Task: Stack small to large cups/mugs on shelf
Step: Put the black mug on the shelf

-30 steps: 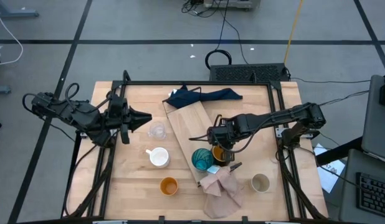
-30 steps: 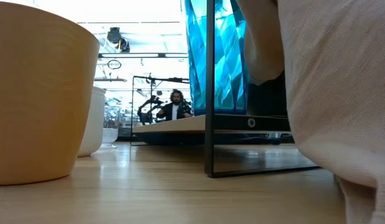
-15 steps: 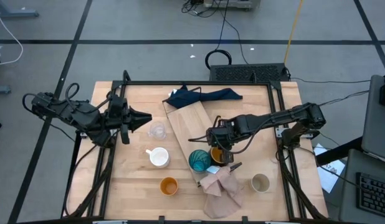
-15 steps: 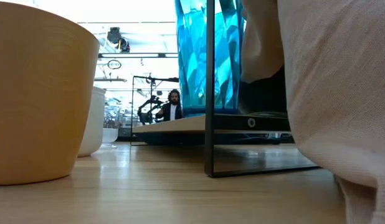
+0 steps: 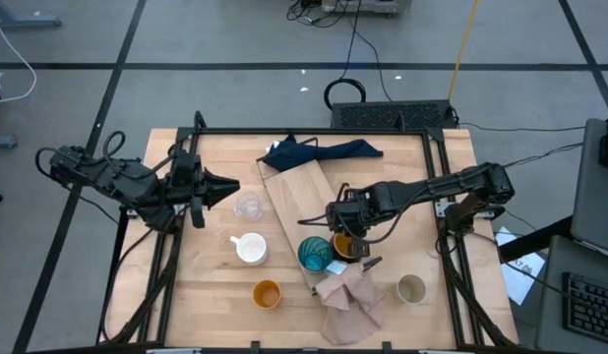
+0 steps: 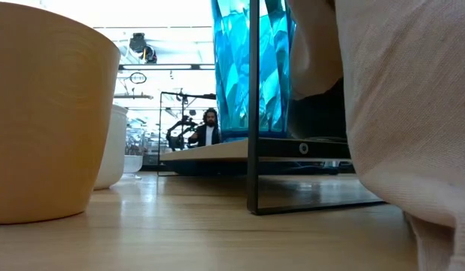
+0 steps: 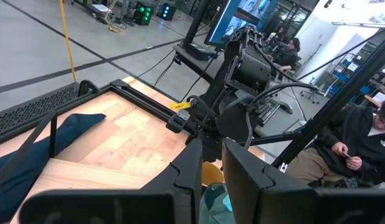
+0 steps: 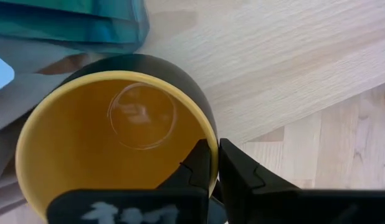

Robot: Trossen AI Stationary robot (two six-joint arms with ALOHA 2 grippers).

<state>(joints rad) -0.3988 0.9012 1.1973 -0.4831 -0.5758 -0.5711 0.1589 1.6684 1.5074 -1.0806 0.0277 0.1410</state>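
The shelf [image 5: 289, 202], a pale board on a black frame, lies slantwise mid-table. On it stands the teal cup [image 5: 315, 254]. Right beside it is the mustard-yellow mug [image 5: 343, 246], dark outside, with my right gripper [image 5: 345, 239] shut on it. On the table stand the clear glass [image 5: 248, 207], the white mug [image 5: 251, 248], the orange cup [image 5: 267, 293] and the beige-grey cup [image 5: 411, 289]. My left gripper [image 5: 233, 185] hovers at the left, above the glass, shut and holding nothing. My right gripper holds the mug by its rim [image 8: 208, 134], one finger inside the mug and one outside. The fingers [image 8: 233, 171] come from above, pointing steeply down. The mug stays upright; in the low view its dark side [image 6: 315, 113] reaches down to the shelf's board.
A dark blue cloth [image 5: 319, 152] lies at the shelf's far end and a pinkish-beige cloth [image 5: 348, 300] at its near end, close to the mug. Black frame rails [image 5: 442, 187] line the table's sides. People sit in the room beyond the table [image 7: 367, 143].
The teal cup has slid a little along the shelf toward the table's left, staying upright, and has stood still for the last half second. My right gripper has kept its hold on the mug.
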